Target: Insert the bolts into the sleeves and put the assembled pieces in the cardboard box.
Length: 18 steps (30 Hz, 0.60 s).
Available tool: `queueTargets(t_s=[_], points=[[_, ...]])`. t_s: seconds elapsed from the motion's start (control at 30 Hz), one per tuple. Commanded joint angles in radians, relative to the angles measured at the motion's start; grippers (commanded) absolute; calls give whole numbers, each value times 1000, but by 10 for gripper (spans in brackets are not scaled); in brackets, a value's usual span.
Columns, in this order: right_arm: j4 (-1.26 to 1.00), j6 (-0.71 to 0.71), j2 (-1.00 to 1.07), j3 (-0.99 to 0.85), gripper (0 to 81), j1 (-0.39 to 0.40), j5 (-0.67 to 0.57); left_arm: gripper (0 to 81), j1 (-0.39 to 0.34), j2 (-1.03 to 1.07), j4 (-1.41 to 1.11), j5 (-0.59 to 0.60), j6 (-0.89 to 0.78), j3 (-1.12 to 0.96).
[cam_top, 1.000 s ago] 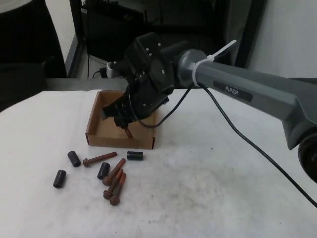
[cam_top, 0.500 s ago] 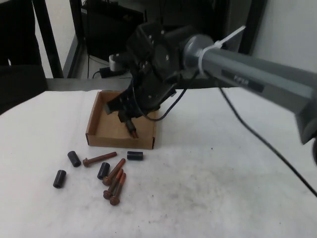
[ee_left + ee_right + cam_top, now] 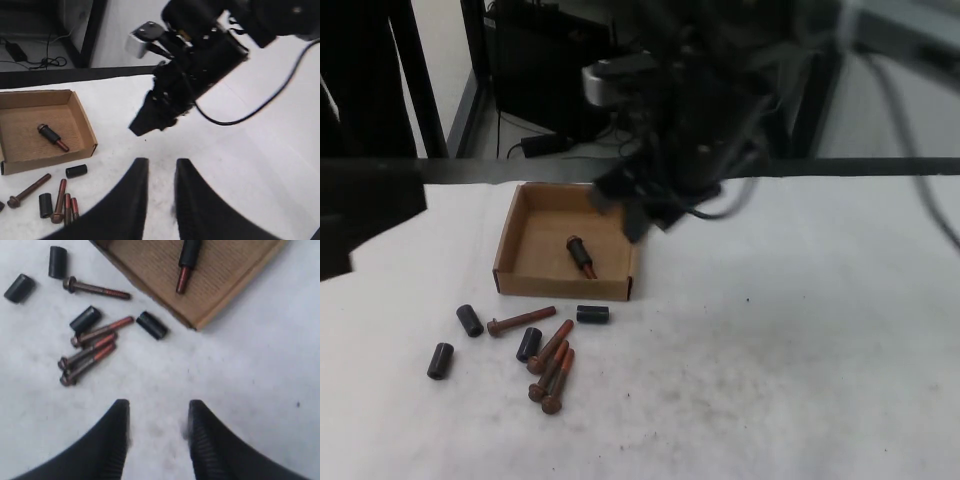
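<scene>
Right arm (image 3: 695,130) lifts clear of cardboard box (image 3: 560,285), right jaws now spread, empty; assembled piece (image 3: 580,253) lies inside. Left jaws open, holding nothing. Four bolts (image 3: 550,360), four sleeves (image 3: 592,314) wait on table (image 3: 770,380).

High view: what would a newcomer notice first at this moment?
The dark right arm hangs over the right side of the box, its gripper open and empty. One assembled piece lies alone in the box. In front of it, four bolts and four sleeves lie loose on the bench.
</scene>
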Motion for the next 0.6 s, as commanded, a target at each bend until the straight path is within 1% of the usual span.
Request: queueTargets(t_s=[0.0,0.07,0.17,0.3,0.43,0.57], points=[[-60,0,-214,234,366,2,-6,188,2,29,-1,-9,1,-2],[-102,0,-323,368,366,2,-6,188,2,47,-1,-9,1,-2],[-158,39,-496,576,366,2,-6,188,2,73,-1,-9,1,-2],[-196,102,-732,780,366,2,-6,188,2,96,-1,-9,1,-2],[-194,166,-912,912,366,2,-6,188,2,104,-1,-9,1,-2],[-194,181,-1058,989,366,2,-6,188,2,104,-1,-9,1,-2]])
